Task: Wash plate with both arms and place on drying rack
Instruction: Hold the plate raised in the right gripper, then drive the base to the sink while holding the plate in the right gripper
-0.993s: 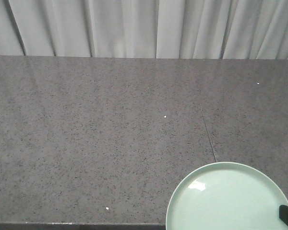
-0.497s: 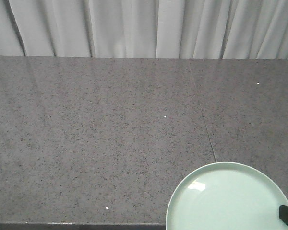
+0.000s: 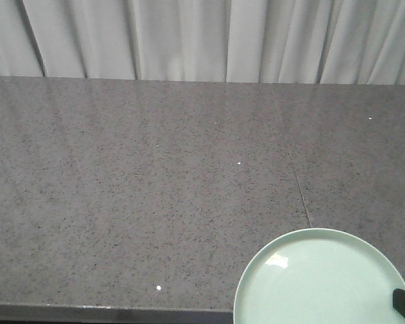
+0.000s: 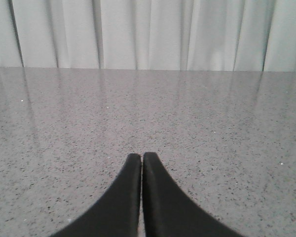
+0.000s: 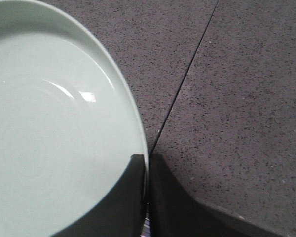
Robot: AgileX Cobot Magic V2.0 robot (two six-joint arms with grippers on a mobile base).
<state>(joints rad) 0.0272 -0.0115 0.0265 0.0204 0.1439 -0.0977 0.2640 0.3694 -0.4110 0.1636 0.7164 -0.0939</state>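
Right hand [image 5: 147, 159] pinches the plate [image 5: 49, 123] by its rim, one finger inside, one outside; the plate spreads to its left, overlapping the bench's [image 3: 135, 189] front edge; left hand [image 4: 141, 157] closed tight on nothing, open bench ahead to the curtain [image 4: 148, 34].

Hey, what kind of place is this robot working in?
Likely a kitchen-style counter in a staged space: speckled grey stone countertop, pale pleated curtain behind it, and a mint-green plate gripped at its rim by the right end effector.
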